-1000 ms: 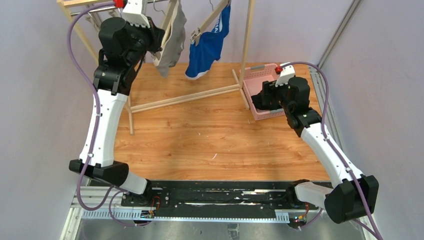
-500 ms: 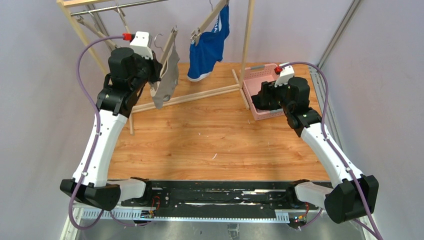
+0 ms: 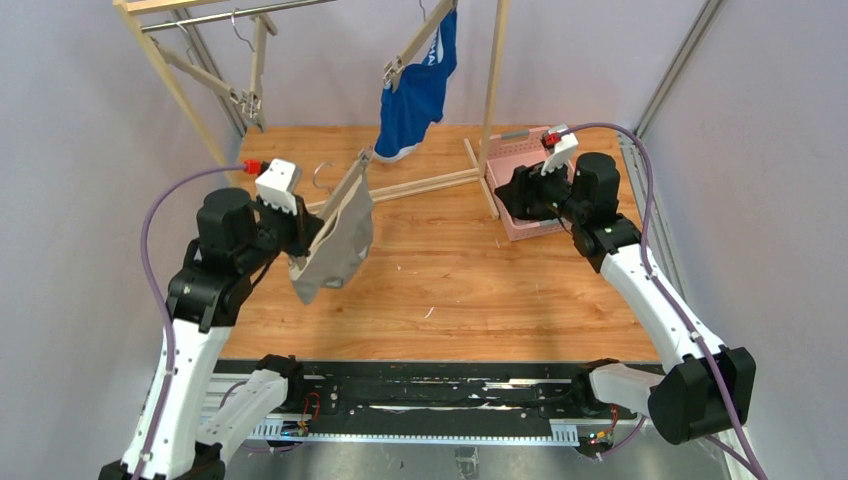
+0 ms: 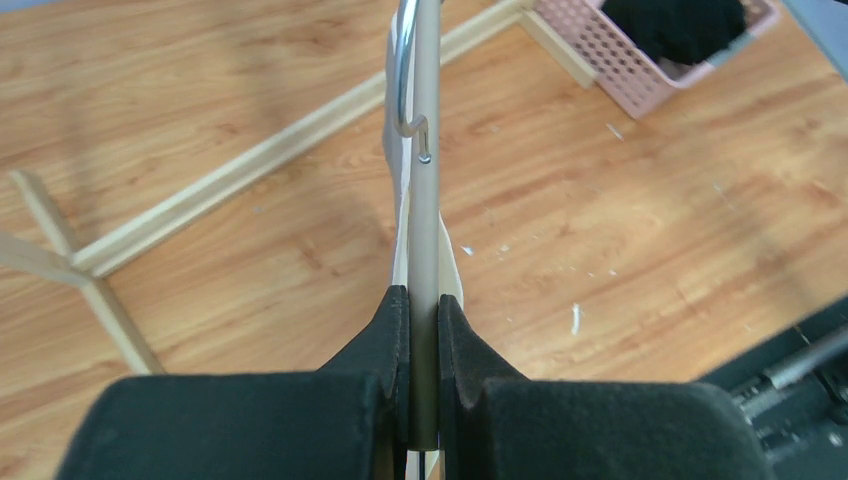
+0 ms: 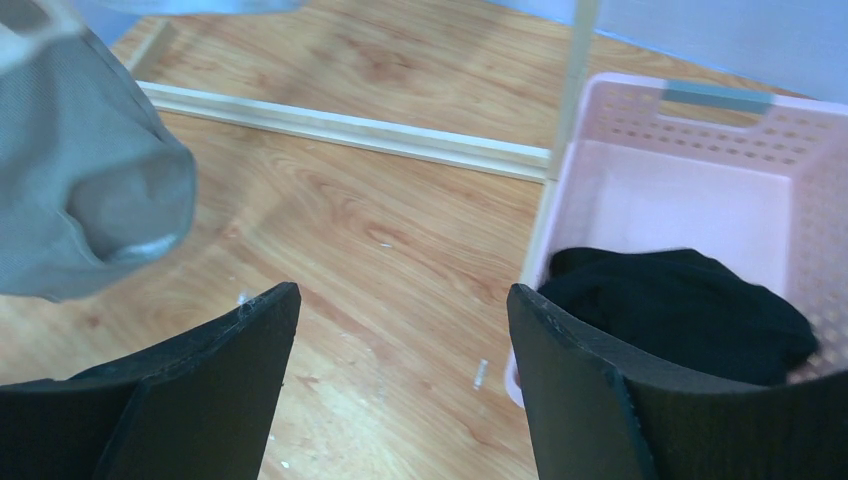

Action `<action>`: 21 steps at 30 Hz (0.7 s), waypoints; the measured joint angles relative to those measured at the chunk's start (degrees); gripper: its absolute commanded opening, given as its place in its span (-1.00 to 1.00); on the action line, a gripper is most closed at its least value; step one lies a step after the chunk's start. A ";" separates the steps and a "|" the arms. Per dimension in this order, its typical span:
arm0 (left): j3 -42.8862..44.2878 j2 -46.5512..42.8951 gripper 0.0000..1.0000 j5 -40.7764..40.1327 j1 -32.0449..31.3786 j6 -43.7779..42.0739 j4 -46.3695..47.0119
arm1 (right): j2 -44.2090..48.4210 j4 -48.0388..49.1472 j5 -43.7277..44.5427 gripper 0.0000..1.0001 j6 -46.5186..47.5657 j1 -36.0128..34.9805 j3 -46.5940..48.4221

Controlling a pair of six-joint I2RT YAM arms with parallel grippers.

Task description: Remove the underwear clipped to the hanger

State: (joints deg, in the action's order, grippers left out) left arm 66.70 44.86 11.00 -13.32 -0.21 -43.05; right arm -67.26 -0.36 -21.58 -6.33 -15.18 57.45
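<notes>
My left gripper [image 3: 300, 232] is shut on a wooden hanger [image 3: 345, 190] and holds it off the rack, above the table's left middle. The grey underwear [image 3: 335, 255] hangs clipped under it. In the left wrist view the hanger bar [image 4: 426, 200] runs straight up from between my closed fingers [image 4: 392, 330]; its metal hook [image 4: 403, 70] shows at the top. The blue underwear [image 3: 415, 95] hangs on its hanger on the rack at the back. The black underwear [image 5: 680, 310] lies in the pink basket [image 3: 515, 160]. My right gripper [image 5: 400, 310] is open and empty beside the basket; the grey underwear [image 5: 80, 200] shows at that view's left.
The wooden rack [image 3: 300, 205] stands at the back, its base bar across the table and a post [image 3: 492, 90] next to the basket. An empty hanger [image 3: 225, 85] hangs at the rack's left. The pink basket [image 5: 700, 190] sits at the right rear. Purple walls close in on both sides.
My left arm has pulled the hanger with the grey underwear off the rack, down and toward the near side. My right gripper has turned slightly left at the basket.
</notes>
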 measured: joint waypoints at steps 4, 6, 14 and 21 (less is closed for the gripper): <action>-3.45 -4.90 -1.00 7.04 0.00 0.24 -2.10 | -1.68 3.76 -6.99 0.55 -2.10 0.00 -0.55; -4.98 -5.70 -0.99 11.91 0.00 0.37 -2.54 | -2.58 6.32 -12.07 0.56 -3.02 0.00 -1.40; -7.15 -2.97 -1.00 26.25 0.00 -0.09 -3.54 | -4.22 14.99 -36.74 0.56 -5.92 0.00 -1.53; -4.92 -0.44 -1.00 37.16 0.00 -0.70 -3.26 | -4.24 19.02 -49.96 0.57 -8.33 -0.04 2.08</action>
State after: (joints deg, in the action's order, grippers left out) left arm 61.78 44.42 48.16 -13.32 -0.91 -46.30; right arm -71.50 18.65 -71.55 -14.66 -15.22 59.53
